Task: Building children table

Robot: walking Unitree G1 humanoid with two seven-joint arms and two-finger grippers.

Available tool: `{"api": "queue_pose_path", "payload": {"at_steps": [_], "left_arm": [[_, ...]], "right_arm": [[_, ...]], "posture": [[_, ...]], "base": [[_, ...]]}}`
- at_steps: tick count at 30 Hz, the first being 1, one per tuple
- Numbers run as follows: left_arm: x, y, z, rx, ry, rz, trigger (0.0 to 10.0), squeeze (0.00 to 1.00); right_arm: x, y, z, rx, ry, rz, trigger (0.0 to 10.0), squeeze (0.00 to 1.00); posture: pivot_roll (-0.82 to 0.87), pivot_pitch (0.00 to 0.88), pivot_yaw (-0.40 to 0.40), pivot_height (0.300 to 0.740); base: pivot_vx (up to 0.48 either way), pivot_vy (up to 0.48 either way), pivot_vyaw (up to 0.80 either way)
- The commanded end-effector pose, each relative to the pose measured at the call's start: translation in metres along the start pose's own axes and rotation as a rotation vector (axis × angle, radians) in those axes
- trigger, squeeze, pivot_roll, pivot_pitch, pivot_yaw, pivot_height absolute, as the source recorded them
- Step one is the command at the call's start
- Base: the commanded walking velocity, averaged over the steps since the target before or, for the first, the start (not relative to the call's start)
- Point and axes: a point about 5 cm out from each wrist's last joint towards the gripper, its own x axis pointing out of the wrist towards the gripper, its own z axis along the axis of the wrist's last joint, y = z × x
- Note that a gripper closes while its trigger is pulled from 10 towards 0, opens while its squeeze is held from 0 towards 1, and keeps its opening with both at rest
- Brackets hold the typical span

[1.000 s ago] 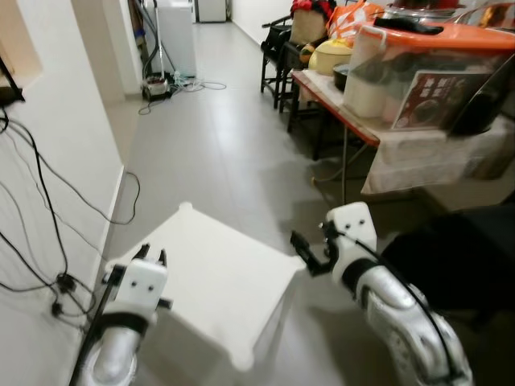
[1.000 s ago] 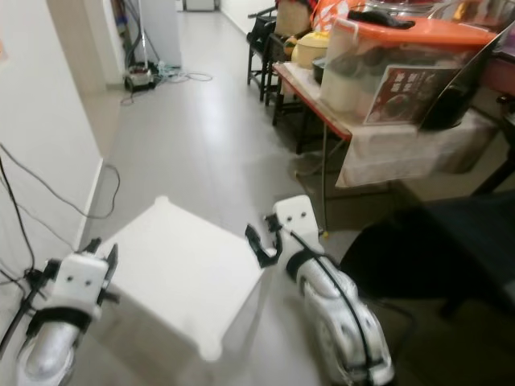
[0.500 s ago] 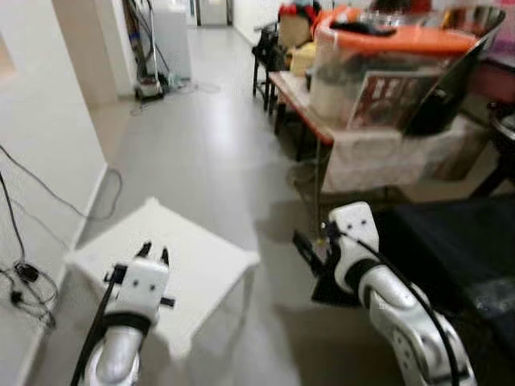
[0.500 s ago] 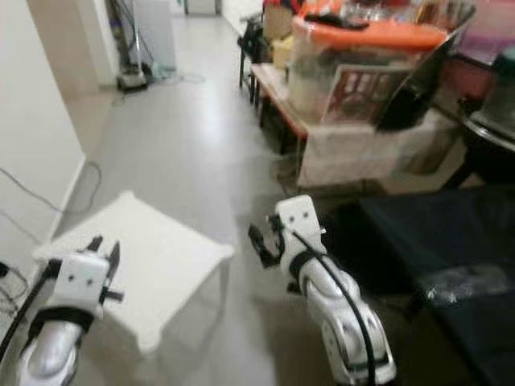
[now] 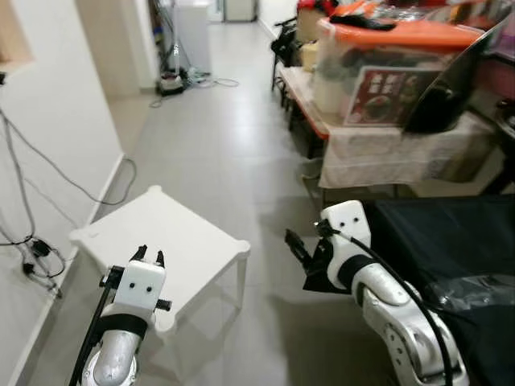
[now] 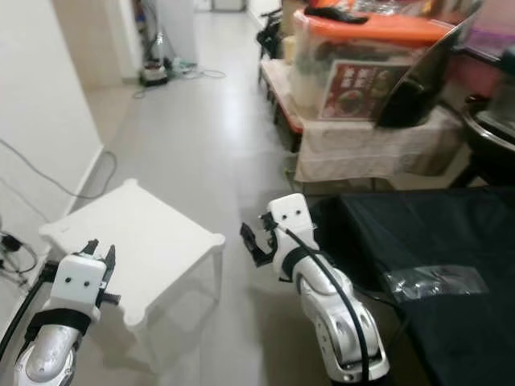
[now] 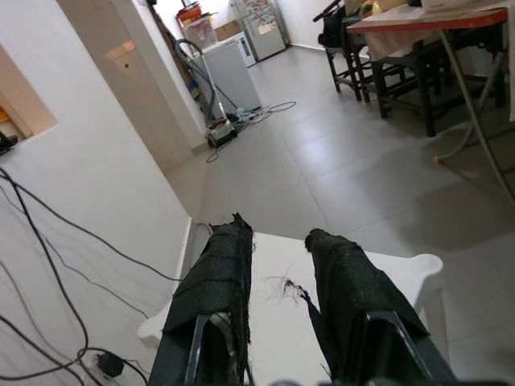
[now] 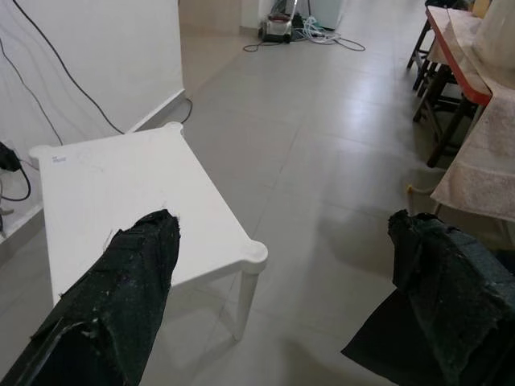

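Camera backed off since a second ago; white table (image 5: pixel 161 241) stands upright at 9 o'clock, untouched. Right gripper (image 5: pixel 299 249) spread wide, left gripper (image 5: pixel 150 256) narrowly parted, both empty. Risk: walking bump topples table.

You have one white children's table (image 5: pixel 165 238) standing on the floor, and two pincers: the left pincer (image 5: pixel 148 254) and the right pincer (image 5: pixel 299 251). One long table (image 5: pixel 378 153) stands along the side, bearing one orange-lidded clear bin (image 5: pixel 386 60). One clear plastic bag (image 6: pixel 434 282) lies on one black sheet (image 6: pixel 418 241).
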Motion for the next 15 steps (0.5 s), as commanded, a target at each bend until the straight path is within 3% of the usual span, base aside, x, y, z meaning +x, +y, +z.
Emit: {"api": "queue_pose_path", "payload": {"at_steps": [1,7,15], "left_arm": [[-0.0003,0.0005,0.0003,-0.004,0.000,0.008,10.0,0.00],[-0.0002,-0.0014,-0.0003,-0.023,0.013,0.006,10.0,0.00],[0.0001,-0.0023,0.0002,-0.032,0.012,0.004,10.0,0.00]], "right_arm": [[0.0014,-0.0006,-0.0010,-0.001,0.004,0.000,10.0,0.00],[0.0018,-0.0010,-0.0011,-0.009,0.005,0.001,10.0,0.00],[0.0026,-0.0008,-0.0006,-0.019,0.005,0.003,10.0,0.00]], "posture": [[0.01,0.000,-0.069,0.740],[0.01,0.000,-0.070,0.740],[0.01,0.000,-0.070,0.740]], "base": [[0.000,0.000,0.00],[0.000,0.000,0.00],[-0.292,0.000,0.00]]}}
